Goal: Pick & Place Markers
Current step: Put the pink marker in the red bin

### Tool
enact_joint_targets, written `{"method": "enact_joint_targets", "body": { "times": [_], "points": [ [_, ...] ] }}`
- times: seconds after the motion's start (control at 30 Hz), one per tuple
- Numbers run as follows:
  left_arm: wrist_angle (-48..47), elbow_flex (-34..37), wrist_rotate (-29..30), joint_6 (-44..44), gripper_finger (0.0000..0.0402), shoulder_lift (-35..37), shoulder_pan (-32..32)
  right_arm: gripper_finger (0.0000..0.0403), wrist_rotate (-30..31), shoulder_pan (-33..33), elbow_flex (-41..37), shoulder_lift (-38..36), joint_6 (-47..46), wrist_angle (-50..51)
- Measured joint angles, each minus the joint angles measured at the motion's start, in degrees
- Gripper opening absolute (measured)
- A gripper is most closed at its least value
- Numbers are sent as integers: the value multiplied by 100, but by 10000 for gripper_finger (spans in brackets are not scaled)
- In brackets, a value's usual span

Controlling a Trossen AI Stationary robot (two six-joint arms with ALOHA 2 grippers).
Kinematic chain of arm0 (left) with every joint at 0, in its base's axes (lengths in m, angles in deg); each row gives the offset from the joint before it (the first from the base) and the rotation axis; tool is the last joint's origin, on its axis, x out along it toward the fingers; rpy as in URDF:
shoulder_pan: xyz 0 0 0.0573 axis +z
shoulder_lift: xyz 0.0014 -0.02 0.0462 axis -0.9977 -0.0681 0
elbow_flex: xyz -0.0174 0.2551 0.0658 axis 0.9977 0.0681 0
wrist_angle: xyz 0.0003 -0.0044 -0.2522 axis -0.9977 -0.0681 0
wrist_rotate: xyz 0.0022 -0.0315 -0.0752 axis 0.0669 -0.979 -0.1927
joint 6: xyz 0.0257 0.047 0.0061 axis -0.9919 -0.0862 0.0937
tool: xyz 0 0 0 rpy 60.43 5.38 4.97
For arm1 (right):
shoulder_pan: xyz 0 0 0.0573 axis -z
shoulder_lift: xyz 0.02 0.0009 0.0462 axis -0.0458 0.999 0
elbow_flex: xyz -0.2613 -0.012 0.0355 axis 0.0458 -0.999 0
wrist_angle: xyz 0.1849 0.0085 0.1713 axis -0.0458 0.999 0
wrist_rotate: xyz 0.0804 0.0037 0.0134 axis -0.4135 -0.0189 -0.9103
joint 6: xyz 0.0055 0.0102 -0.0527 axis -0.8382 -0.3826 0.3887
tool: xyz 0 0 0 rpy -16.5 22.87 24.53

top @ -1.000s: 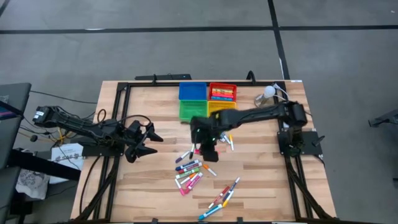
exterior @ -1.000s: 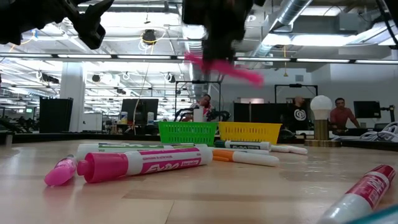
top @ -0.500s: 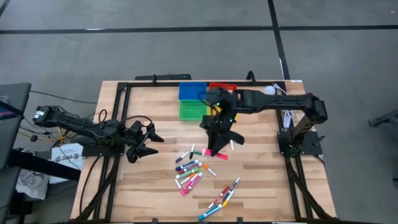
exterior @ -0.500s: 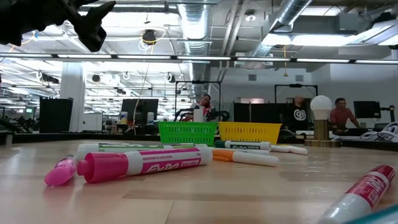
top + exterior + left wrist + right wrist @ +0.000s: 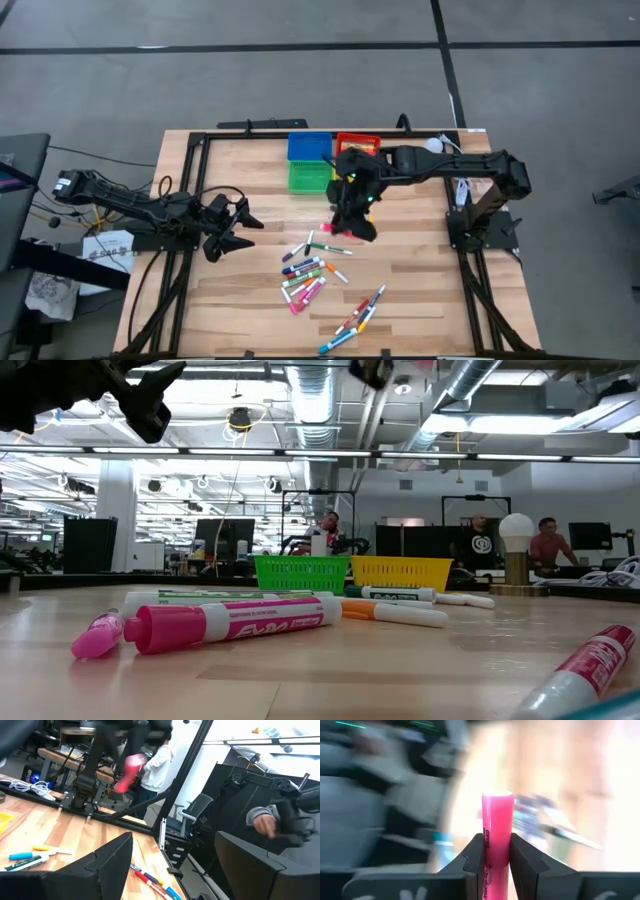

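Wooden planks make up the desk (image 5: 420, 290), framed by black rails. At its far edge stand four small trays in a block: blue (image 5: 309, 146), red (image 5: 357, 141), green (image 5: 309, 177) and, mostly hidden under the right arm, yellow (image 5: 400, 571). A white bulb-shaped lamp (image 5: 516, 532) sits at the far right corner, beside the red tray. People sit at screens in the room beyond the desk.

Most of the markers (image 5: 306, 273) lie loose in a cluster at mid-desk, with a second small group (image 5: 352, 320) nearer the front edge. From desk height a fat pink-capped marker (image 5: 235, 622) blocks part of the cluster behind it.

Over the space between the trays and the cluster hangs the right tool (image 5: 347, 208), its fingers (image 5: 474, 854) pressed onto a pink marker (image 5: 496, 832) that stands up between them, lifted clear of the desk. The left tool (image 5: 233, 228) waits at the left side, spread wide with nothing in it.

Compared with a second ago, the right tool has risen with the pink marker and swung toward the trays; it is now almost out of the top of the low view. The left arm has not shifted.
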Motion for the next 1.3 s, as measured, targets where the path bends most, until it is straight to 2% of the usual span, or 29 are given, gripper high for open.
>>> {"method": "enact_joint_targets", "body": {
  "times": [0.13,0.3,0.37,0.43,0.7,0.9,1.03,1.3],
  "points": [
    [0,0,0,0,282,0,2,56,2003,4,0,1,22,478],
    [0,0,0,0,282,0,2,56,4189,15,0,1,246,529],
    [0,0,0,-1,282,0,0,56,4856,55,0,1,326,527],
    [0,0,0,-3,282,0,2,56,5215,143,0,1,353,527],
    [143,2,2,-99,282,10,8,56,5207,864,0,1,663,479],
    [465,2,0,-240,282,16,163,56,4338,1646,1,110,1220,67],
    [468,2,-2,-368,282,20,315,56,4096,2183,13,363,1808,-312],
    [467,7,-3,-397,282,52,476,56,3578,3044,-2,1288,2592,-371]
  ]
}}
